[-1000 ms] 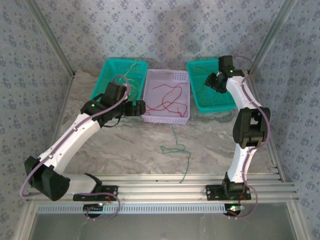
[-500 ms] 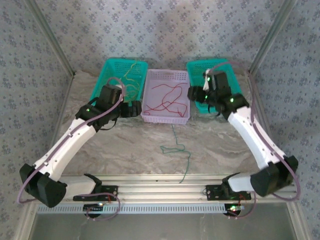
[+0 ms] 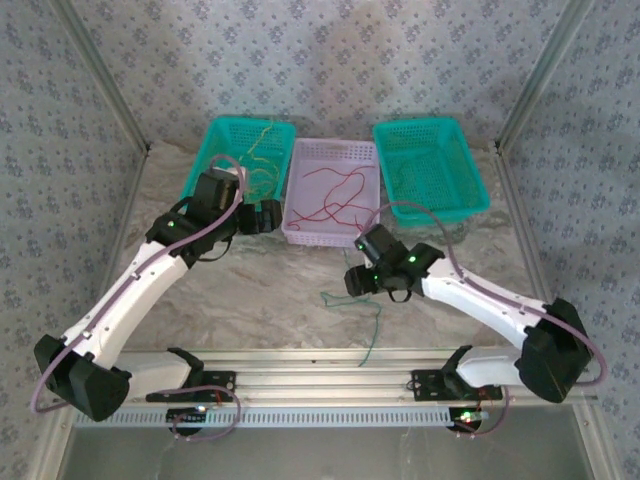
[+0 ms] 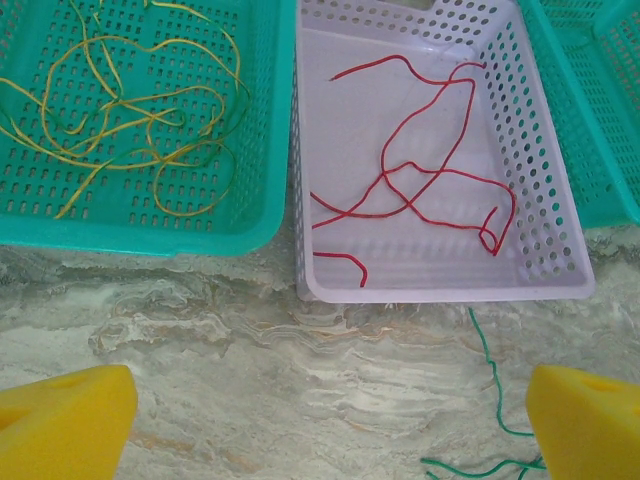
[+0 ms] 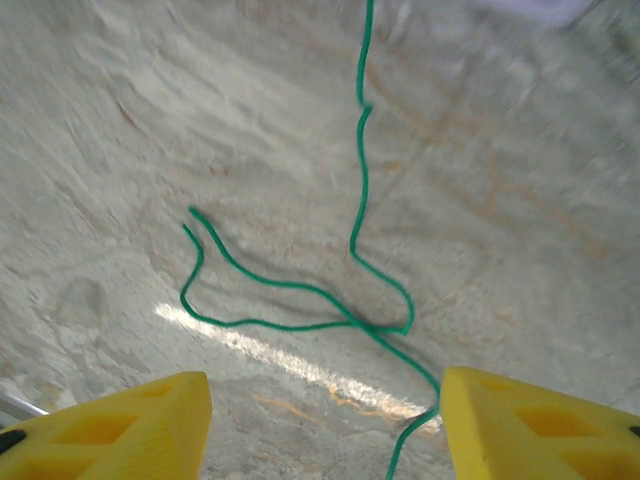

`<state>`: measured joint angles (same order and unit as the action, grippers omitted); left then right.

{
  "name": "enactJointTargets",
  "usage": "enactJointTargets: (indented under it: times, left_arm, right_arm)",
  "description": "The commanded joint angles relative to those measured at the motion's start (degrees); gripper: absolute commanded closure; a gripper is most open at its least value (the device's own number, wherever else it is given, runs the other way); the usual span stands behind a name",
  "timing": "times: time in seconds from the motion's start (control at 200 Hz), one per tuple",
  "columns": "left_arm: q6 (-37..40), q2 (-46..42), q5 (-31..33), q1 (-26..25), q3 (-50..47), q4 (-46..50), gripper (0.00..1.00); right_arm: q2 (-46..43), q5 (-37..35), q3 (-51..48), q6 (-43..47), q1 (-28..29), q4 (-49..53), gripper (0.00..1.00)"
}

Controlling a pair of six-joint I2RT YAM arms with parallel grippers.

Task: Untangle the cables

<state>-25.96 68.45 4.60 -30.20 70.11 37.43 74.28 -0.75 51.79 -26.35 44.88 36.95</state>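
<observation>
Marbled table top [image 3: 250, 290]: we see it across the middle of the overhead frame, with three baskets in a row along its upper edge.
Left arm: it reaches from the lower left up to centre-left, and its wrist looks down on the near walls of two baskets.
Right arm: it lies low and folded, running from the lower right toward the centre, with its wrist tipped down at the table.
Right teal basket [image 3: 430, 170]: upper right; we can make out no cable in it.
Left teal basket [image 3: 215, 140]: upper left, with the yellow cable [image 4: 150, 120] looped loosely inside.
Lilac basket [image 3: 330, 238]: upper centre, with the red cable [image 4: 420, 180] lying inside.
Green cable [image 3: 352, 296]: it lies on the bare table just below the lilac basket. In the right wrist view it crosses itself in one loop, low in the frame.
Left gripper [image 3: 266, 217]: its pads are spread wide with nothing between them.
Right gripper [image 5: 325, 420]: its pads are apart above the green cable, not pinching it.
Step in hand: we judge yellow and red sorted, and green the last to be picked.
Next move: we think it calls for lowering onto a single strand near the crossing, pinching it, then lifting so the loop falls open.
</observation>
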Motion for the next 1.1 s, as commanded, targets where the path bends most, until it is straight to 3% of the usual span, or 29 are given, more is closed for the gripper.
enactJointTargets:
  times: [0.0,0.395,0.745,0.924,1.099]
  left_arm:
    - [0.8,-1.4,1.2,0.5,-0.4,-0.9,0.00]
    - [0.9,-1.4,1.2,0.9,-0.4,-0.9,0.00]
    - [0.9,-1.4,1.3,1.2,-0.5,-1.0,0.00]
    - [0.9,-1.4,1.2,1.5,-0.6,-0.9,0.00]
    - [1.0,-1.6,1.4,1.6,-0.7,-1.0,0.00]
  right_arm:
    - [3.3,-2.6,-2.1,-3.2,1.1,-1.3,0.38]
    - [12.4,-4.2,-4.6,-4.0,1.2,-7.2,0.48]
    - [14.9,-5.3,-4.6,-4.2,0.5,-7.1,0.79]
    - [14.6,-6.0,-4.7,-3.3,0.3,-8.4,1.00]
    - [10.2,-6.2,-3.8,-1.9,0.5,-6.5,1.00]
